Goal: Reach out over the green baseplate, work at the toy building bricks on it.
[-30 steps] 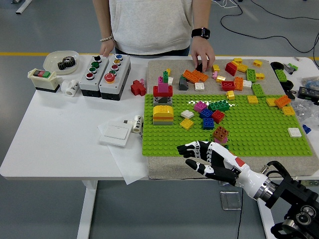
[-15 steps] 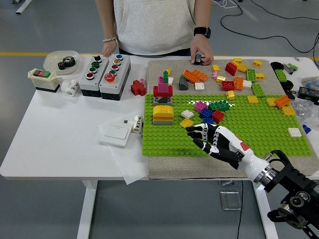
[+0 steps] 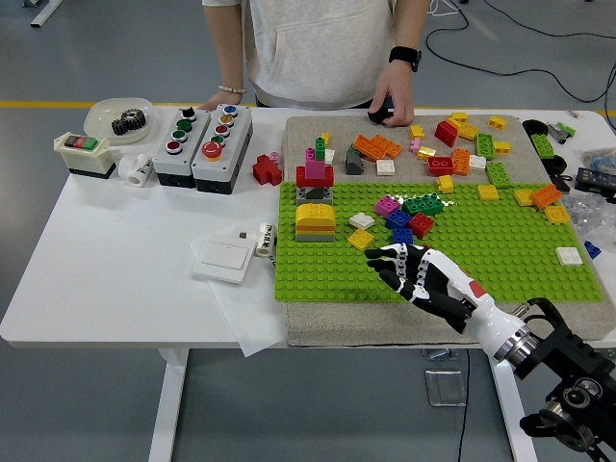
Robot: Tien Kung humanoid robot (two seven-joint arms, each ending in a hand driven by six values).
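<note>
Shifted a little farther out, right hand point(image 3: 409, 272) hovers spread-fingered, empty, beside clustered bricks point(image 3: 404, 218) on baseplate point(image 3: 500, 250).

The right hand point(image 3: 416, 275) has black fingers with white joint patches, a red mark on its back, a white wrist and a black arm point(image 3: 568, 371).

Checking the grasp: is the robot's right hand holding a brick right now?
No. The right hand hovers over the green baseplate with fingers spread, gripping nothing.
</note>
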